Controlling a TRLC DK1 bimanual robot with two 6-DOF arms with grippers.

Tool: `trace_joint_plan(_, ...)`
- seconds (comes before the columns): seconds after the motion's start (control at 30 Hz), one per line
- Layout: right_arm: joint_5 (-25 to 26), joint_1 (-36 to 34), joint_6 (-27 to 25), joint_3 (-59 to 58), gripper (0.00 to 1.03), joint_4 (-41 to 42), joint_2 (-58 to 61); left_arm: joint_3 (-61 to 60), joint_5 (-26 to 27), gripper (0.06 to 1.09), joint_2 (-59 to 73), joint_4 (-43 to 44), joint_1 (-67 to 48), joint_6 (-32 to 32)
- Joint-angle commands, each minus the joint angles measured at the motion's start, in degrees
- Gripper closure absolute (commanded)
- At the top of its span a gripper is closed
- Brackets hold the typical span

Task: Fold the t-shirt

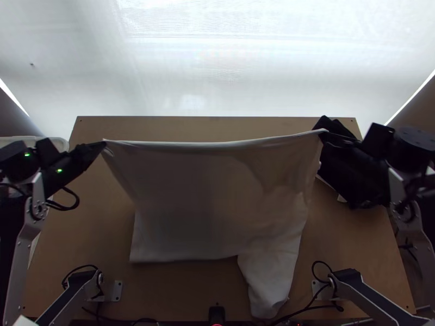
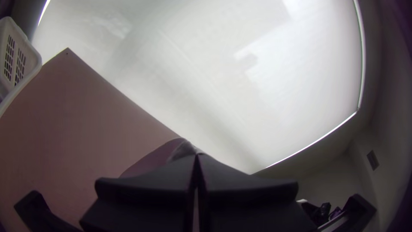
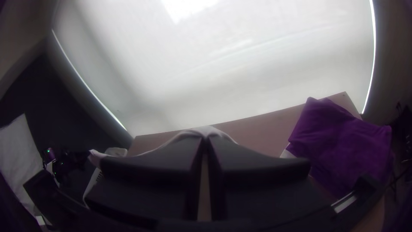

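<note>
In the top view I have a white basket point(image 1: 61, 143) at the left edge (what's inside, I can't tell). The pale t-shirt point(image 1: 217, 195) hangs stretched between my left gripper point(image 1: 104, 144) and right gripper point(image 1: 321, 133), its lower part on the table point(image 1: 81, 228). In the left wrist view, the jaws are closed, cloth pinched at the tips. In the right wrist view, they meet on the shirt's upper edge; purple cloth point(image 3: 343, 141) lies off to the side.
</note>
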Motion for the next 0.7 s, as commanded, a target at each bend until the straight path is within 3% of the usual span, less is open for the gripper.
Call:
trace_joint_plan(0.0, -0.39, -0.61, -1.98, -3.61, 1.0, 6.4, 10.25, -10.96, -2.58, 1.05, 10.92, 13.73, -3.07, 3.64)
trace_joint_plan(0.3, -0.74, -1.05, -4.27, -1.85, 1.0, 15.63, 24.76, -2.17, -5.22, 1.05, 31.57, 22.52, -5.35, 4.87)
trace_joint_plan(0.67, -0.57, -2.37, -5.23, 1.84, 1.0, 26.0, 39.7, 17.08, -10.05, 1.05, 52.58, 24.71, -7.9, 5.05)
